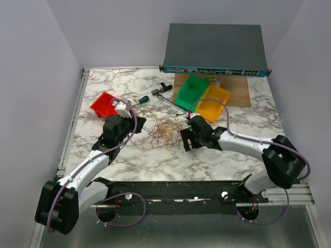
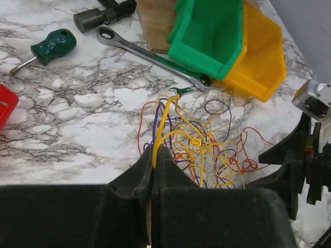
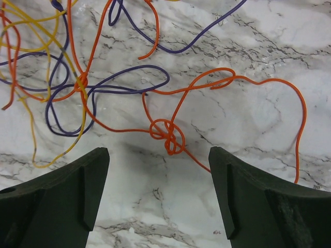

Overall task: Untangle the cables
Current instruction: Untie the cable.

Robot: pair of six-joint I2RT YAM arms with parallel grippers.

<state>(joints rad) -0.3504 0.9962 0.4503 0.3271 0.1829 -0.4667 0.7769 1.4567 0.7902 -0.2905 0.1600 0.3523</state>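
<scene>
Cables, hair-thin and glossy, loop and knot over veined marble tabletop.

In the top view the cables are too thin for single strands to be followed, and the small print on the front of the grey box cannot be read. In the left wrist view the lower end of a yellow cable is hidden between the closed fingers of the left gripper. The red bin is cut by the left edge, and the yellow bin is partly covered by the green bin (its inside is partly shown). In the right wrist view the cables are cut off by the top and left edges, and an orange cable is lost behind one finger of the right gripper.
</scene>
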